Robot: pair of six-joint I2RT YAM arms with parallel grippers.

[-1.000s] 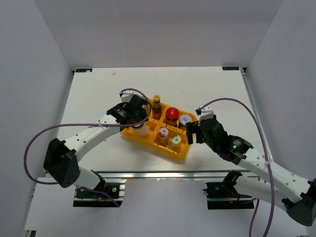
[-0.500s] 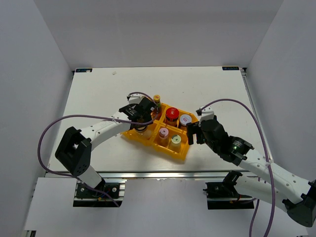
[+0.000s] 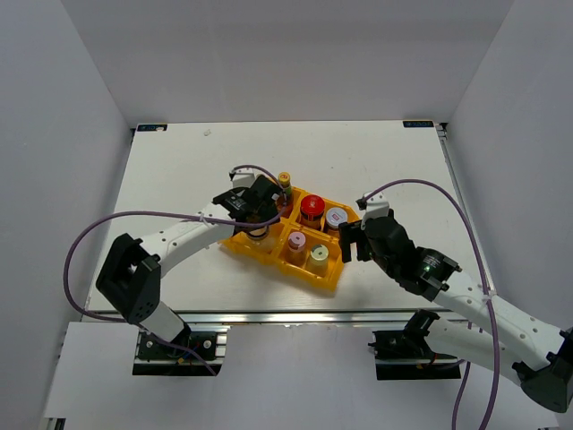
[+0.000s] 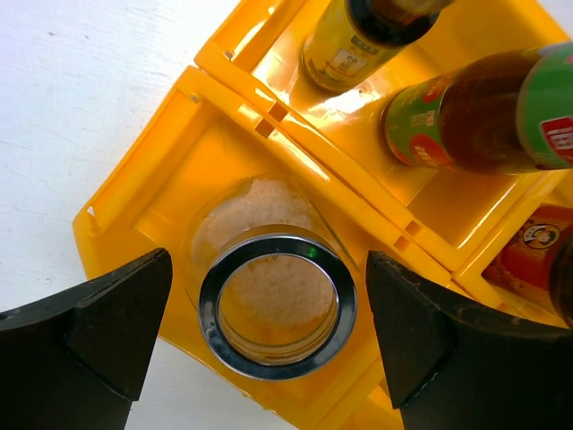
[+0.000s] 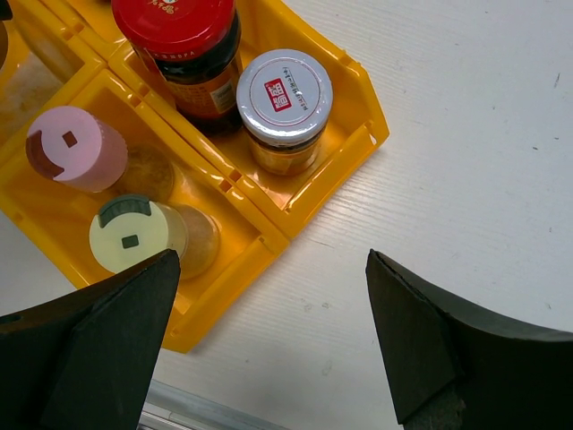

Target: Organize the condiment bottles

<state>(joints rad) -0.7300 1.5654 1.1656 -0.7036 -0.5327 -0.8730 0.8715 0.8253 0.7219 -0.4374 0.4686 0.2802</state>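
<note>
Fingers: the left fingers (image 4: 98,331) stand spread, one on each side of the glass jar (image 4: 277,305), with a narrow gap to its rim on both sides. Nothing is pinched. The jar sits upright in the end compartment of the yellow tray (image 4: 116,179), white grains showing through its metal-ringed mouth. Two slim bottles (image 4: 483,107) stand in the compartment beside it.

Handling, as judged: the jar is rigid glass, smooth, breakable, and fairly weighty for its size. A hold should go across the body just below the ring, squarely, since slick glass may slip or twist.

The right fingers (image 5: 89,349) are likewise spread and hold nothing. They hover over the tray's corner and the bare bench (image 5: 466,134). Below them stand the red-capped jar (image 5: 179,27), silver-lidded jar (image 5: 284,90), pink-capped bottle (image 5: 76,148) and pale-yellow-capped bottle (image 5: 134,235), all inside the tray.

Pose: the left arm (image 3: 183,235) reaches forward, elbow bent, wrist pointing down over the tray's left end. The right arm (image 3: 466,291) stretches in low, its wrist just beside the tray's right end.
</note>
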